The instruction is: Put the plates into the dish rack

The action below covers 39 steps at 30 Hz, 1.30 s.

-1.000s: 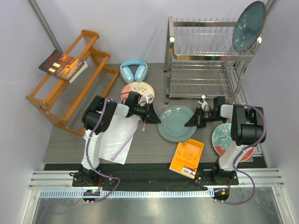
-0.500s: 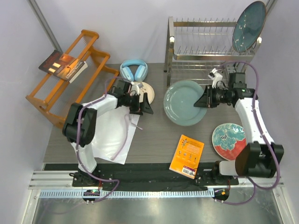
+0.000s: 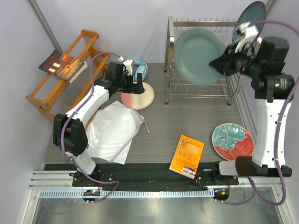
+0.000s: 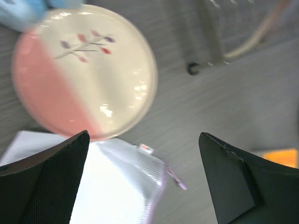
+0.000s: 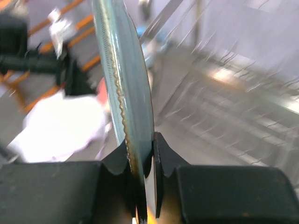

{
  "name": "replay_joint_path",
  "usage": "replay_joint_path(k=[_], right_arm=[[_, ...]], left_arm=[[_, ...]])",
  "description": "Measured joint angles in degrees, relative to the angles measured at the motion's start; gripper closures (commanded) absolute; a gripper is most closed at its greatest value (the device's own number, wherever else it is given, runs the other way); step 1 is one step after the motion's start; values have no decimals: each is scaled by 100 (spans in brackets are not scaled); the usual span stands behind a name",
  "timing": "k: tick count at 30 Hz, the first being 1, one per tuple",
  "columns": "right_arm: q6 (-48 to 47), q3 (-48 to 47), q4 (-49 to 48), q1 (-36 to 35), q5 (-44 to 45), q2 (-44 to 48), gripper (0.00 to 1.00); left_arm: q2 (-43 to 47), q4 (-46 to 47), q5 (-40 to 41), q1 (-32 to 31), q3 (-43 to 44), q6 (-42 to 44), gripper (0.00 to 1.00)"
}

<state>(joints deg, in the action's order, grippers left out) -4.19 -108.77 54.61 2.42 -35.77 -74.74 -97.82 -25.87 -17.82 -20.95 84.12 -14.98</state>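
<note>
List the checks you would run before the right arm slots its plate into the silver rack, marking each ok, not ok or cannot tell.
1. Right gripper shut on grey-green plate rim: ok.
2. Plate held on edge: ok.
3. Plate lined up with a dish rack slot: cannot tell.
4. Dark teal plate at rack's right end, apart from held plate: ok.
5. Left gripper open, over pink-and-cream plate, away from rack: ok.
</note>
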Motion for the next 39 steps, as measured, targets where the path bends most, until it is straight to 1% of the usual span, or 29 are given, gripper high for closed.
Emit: replay_joint_path(k=[1, 3, 4, 5, 8, 10, 12, 14, 16, 19, 22, 28, 39], right_arm=[[92, -660, -13, 4, 247, -293, 99], [221, -1611, -243, 15, 728, -741, 99], [317, -2238, -501, 22, 1147, -1080, 99], [354, -2404, -656, 35, 1292, -1189, 99], [535, -3119, -1008, 55, 2111, -1725, 99], [584, -3565, -1106, 52, 2717, -2107, 99], [577, -3797, -1272, 31, 3370, -2441, 99], [503, -3679, -1502, 26, 3917, -2566, 99], [345, -3158, -1871, 28, 4345, -2529, 99], [61, -2636, -2181, 57, 4647, -2516, 99], [-225, -2450, -2199, 59, 4616, -2518, 99], [-605, -2529, -2446, 59, 4409, -2518, 99], [-911, -2553, -2581, 162, 4334, -2583, 99]], left_arm=[[9, -42, 341, -11, 59, 66, 1], [61, -85, 1014, -31, 107, 184, 0], [103, -103, 1305, -31, 105, 227, 1], [142, -109, 1526, -31, 107, 267, 0], [323, -94, 2229, -57, 105, 407, 0], [470, -87, 2618, -90, 105, 501, 1], [588, -83, 2949, -155, 105, 605, 1], [664, -83, 3143, -216, 101, 693, 0], [748, -66, 3348, -304, 50, 802, 1], [850, -59, 3497, -372, -79, 863, 0], [866, -57, 3534, -389, -173, 907, 1], [866, -59, 3519, -389, -260, 894, 1], [732, -61, 3418, -389, -258, 789, 1]])
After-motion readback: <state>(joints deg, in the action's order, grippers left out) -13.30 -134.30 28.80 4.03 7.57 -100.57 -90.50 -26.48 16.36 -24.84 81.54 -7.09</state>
